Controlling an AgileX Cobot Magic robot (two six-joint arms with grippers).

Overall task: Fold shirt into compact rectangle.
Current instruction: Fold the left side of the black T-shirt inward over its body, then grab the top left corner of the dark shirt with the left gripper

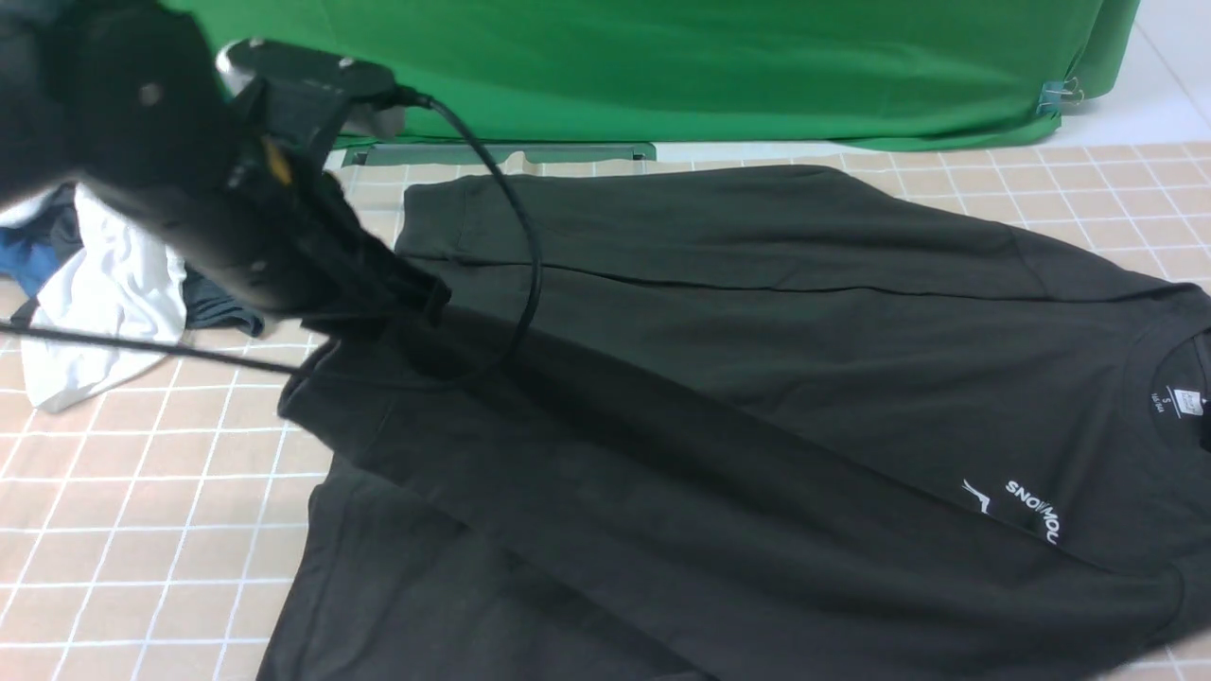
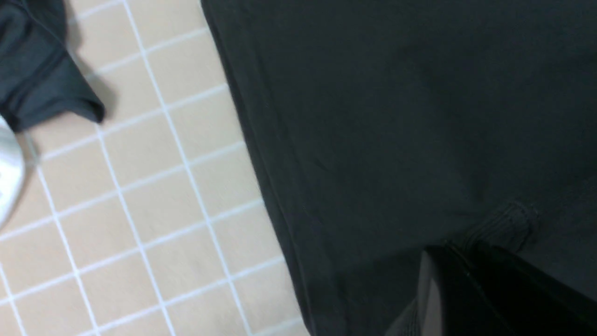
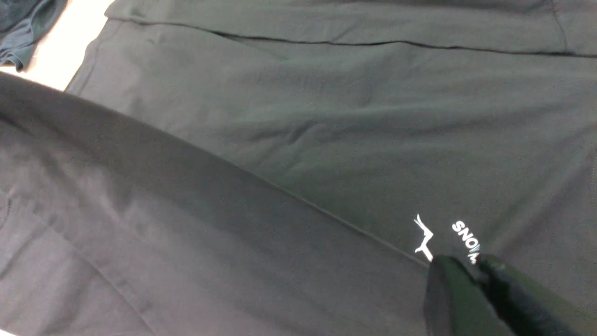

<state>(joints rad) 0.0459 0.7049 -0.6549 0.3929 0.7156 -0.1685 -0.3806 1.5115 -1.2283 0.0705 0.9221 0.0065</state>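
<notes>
black t-shirt (image 1: 757, 359) lies spread across the checked worktop (image 1: 142, 492). collar and size label (image 1: 1184, 401) sit toward your right, with the white "snow mou.." print (image 1: 1033, 511) below them.

your left pincer (image 1: 421, 295) is clamped on the black t-shirt's left edge, which is raised off the worktop. a taut ridge of cloth runs from it diagonally toward the print. in the left wrist view a ribbed bit of hem sits right at the tips.

your right pincer (image 3: 466, 268) shows only in its wrist view. its fingers are close together high above the worktop. can't tell whether cloth is nipped.

white and blue clothes (image 1: 104, 274) are heaped at far left.
</notes>
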